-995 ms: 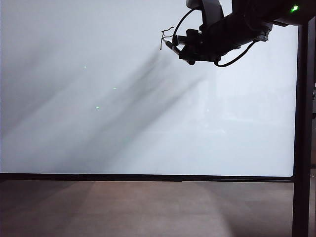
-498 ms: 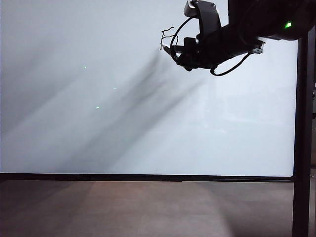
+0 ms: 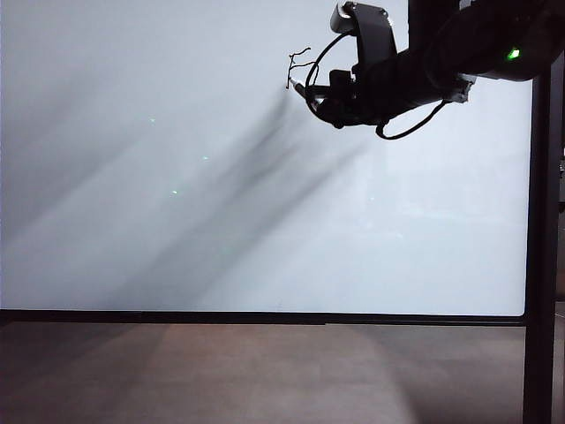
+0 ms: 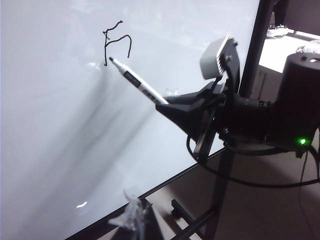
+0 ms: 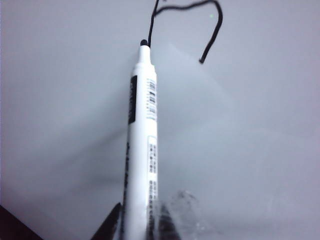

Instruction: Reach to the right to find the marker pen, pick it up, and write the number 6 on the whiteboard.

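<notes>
The right gripper (image 3: 311, 88), near the top right corner of the whiteboard (image 3: 177, 221), is clamped on the marker pen (image 4: 137, 82). The pen's long axis runs straight out from the jaws to the board, its dark tip (image 5: 144, 44) touching the lower end of an unfinished black stroke, the start of the number 6 (image 4: 116, 42). The right arm is the nearer and does the writing. The left gripper's fingers (image 4: 131, 217) are cut off at the frame edge; whether they are open cannot be told. They appear empty.
</notes>
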Action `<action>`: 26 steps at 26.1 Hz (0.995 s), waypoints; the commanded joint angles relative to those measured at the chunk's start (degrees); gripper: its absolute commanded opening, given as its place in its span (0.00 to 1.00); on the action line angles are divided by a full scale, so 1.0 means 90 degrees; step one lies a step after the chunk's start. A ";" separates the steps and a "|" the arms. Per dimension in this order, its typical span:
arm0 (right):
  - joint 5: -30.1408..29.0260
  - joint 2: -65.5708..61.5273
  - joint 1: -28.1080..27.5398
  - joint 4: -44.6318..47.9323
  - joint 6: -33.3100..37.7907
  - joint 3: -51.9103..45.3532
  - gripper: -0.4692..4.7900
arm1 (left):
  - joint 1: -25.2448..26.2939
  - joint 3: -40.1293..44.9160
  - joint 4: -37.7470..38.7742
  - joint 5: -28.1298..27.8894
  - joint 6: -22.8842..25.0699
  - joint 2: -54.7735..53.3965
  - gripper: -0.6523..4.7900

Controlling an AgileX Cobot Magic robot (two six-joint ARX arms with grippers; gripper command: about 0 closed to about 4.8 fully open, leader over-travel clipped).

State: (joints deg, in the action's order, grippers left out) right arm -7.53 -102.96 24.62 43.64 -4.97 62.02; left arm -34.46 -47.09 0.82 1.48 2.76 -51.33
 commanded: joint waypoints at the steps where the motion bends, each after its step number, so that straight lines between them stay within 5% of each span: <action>1: 0.0012 -0.0036 0.0010 0.0192 0.0005 0.0049 0.15 | -0.0010 -0.0024 -0.0095 0.0029 -0.0027 0.0019 0.11; 26: 0.0182 -0.0177 0.0012 -0.0204 0.0058 0.0267 0.15 | -0.0010 -0.0024 -0.0090 0.0029 -0.0027 0.0019 0.11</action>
State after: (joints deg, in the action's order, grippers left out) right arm -6.74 -104.97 24.67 41.04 -4.75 64.05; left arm -34.46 -47.09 0.71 1.48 2.76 -51.33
